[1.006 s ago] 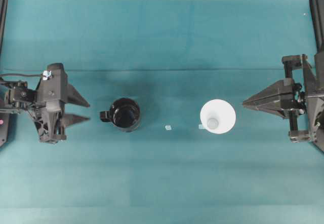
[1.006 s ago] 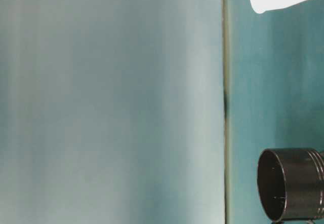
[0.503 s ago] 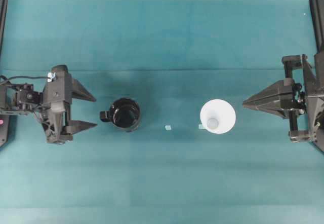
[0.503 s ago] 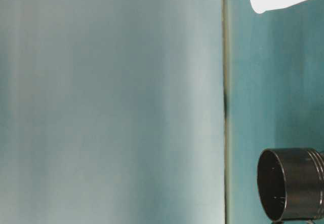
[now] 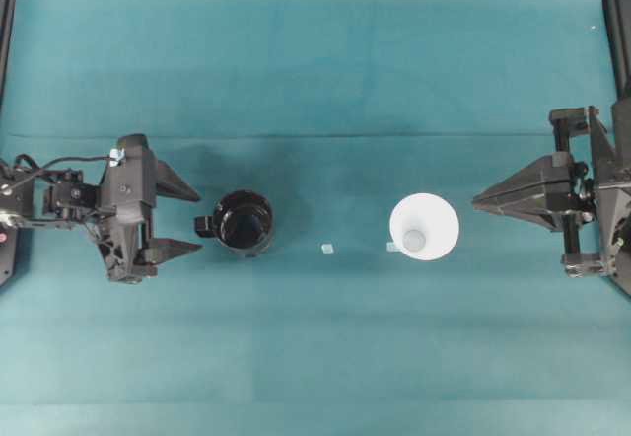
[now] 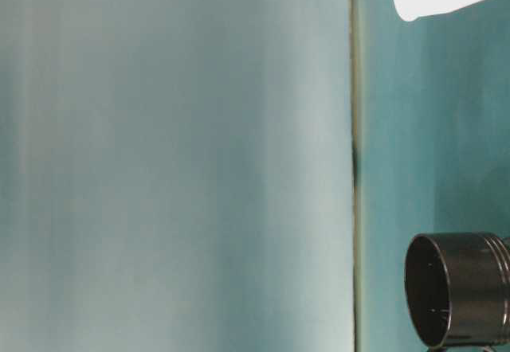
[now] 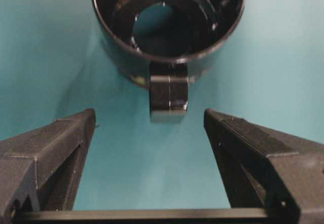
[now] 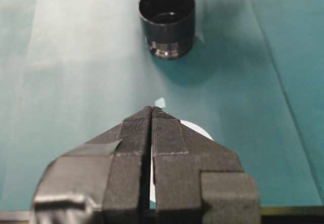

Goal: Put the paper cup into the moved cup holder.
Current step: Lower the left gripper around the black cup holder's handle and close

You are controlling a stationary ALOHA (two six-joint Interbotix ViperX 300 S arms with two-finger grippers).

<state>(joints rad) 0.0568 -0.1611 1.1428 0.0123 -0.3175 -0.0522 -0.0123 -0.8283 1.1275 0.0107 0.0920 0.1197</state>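
Overhead: glossy black round cup holder (image 5: 244, 223), handle facing spread left gripper (image 5: 185, 221); white tapered paper cup (image 5: 424, 226) upright, near pinched-together right gripper (image 5: 477, 200). Left wrist: stubby square handle (image 7: 168, 94) between matte wedge fingers (image 7: 55, 145). Right wrist: ribbed pads (image 8: 135, 133) pressed flush.

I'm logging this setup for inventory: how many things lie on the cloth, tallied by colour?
Black: 1, the cup holder
White: 1, the paper cup
Pale scraps: 2, small bit and small bit
Total: 4
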